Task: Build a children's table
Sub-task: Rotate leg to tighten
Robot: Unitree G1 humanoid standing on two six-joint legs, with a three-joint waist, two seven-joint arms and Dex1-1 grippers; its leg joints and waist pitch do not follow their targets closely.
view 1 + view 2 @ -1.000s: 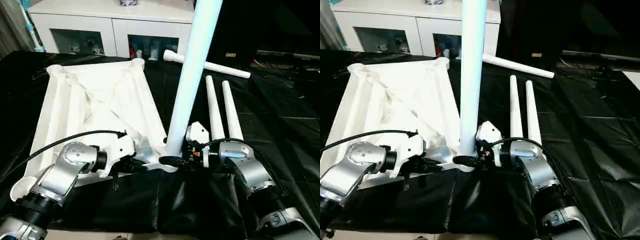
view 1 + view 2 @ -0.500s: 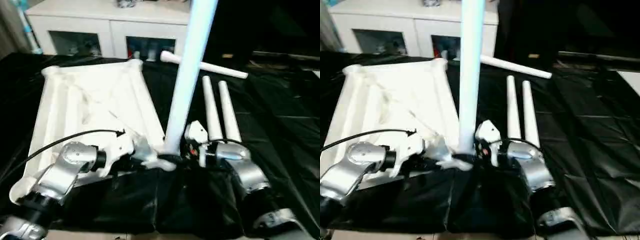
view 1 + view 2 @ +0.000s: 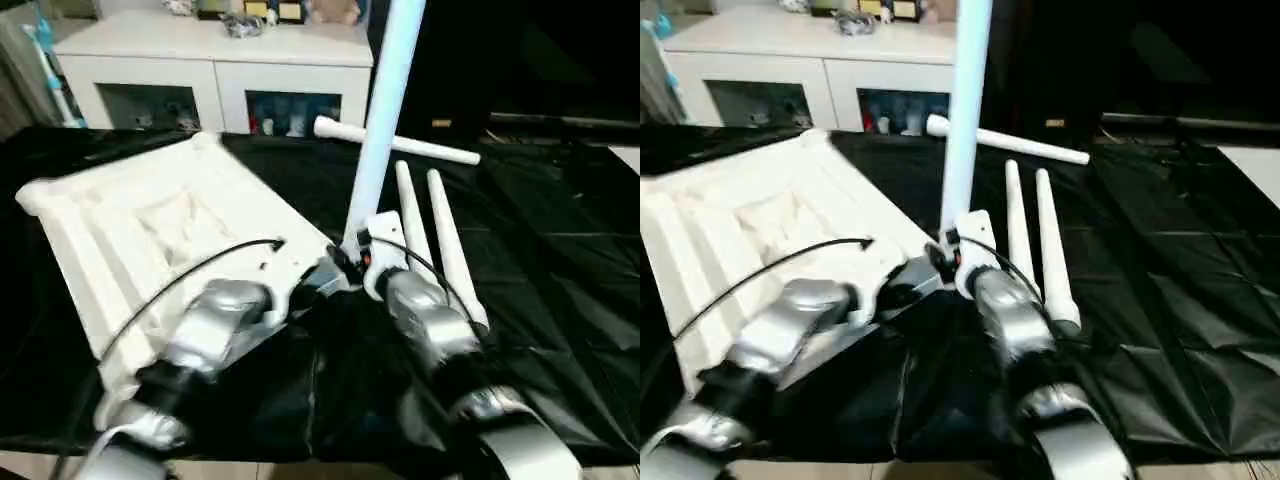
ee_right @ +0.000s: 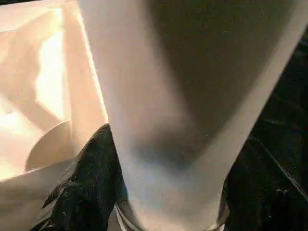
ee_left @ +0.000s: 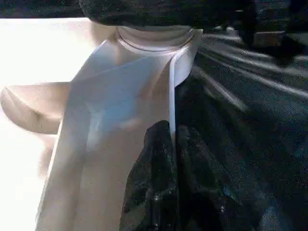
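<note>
1. Left eye view. I log the tabletop (image 3: 130,240) lying underside up on the black sheet (image 3: 560,300), ribs showing, turned so its long axis runs diagonally from the near corner at my grippers away toward the white cabinet (image 3: 215,75). One leg (image 3: 385,110) stands upright in the near corner socket, long axis vertical, its upper end past the frame's top. I judge it hollow, light and stiff, with a smooth, slippery skin; the best hold is low, just above the socket.

2. Right eye view. Two spare legs (image 3: 1030,235) lie side by side on the sheet beyond my right arm, long axes running away from me. A fourth leg (image 3: 1005,143) lies crosswise beyond them, near the cabinet. I take all for light tubes, easily rolled; grip them mid-shaft.

3. Left wrist view. My left gripper (image 5: 171,159) is clenched on the thin rim of the tabletop beside the corner socket (image 5: 154,36), fingers pressed together over the edge. I judge the moulding rigid but thin-walled there, so a firm pinch suffices.

4. Right wrist view. My right gripper (image 4: 168,192) grasps the upright leg near its foot, one black finger (image 4: 89,178) against the shaft on the tabletop side. The tube is broad; I expect it to twist in the grip if pushed off-axis.
</note>
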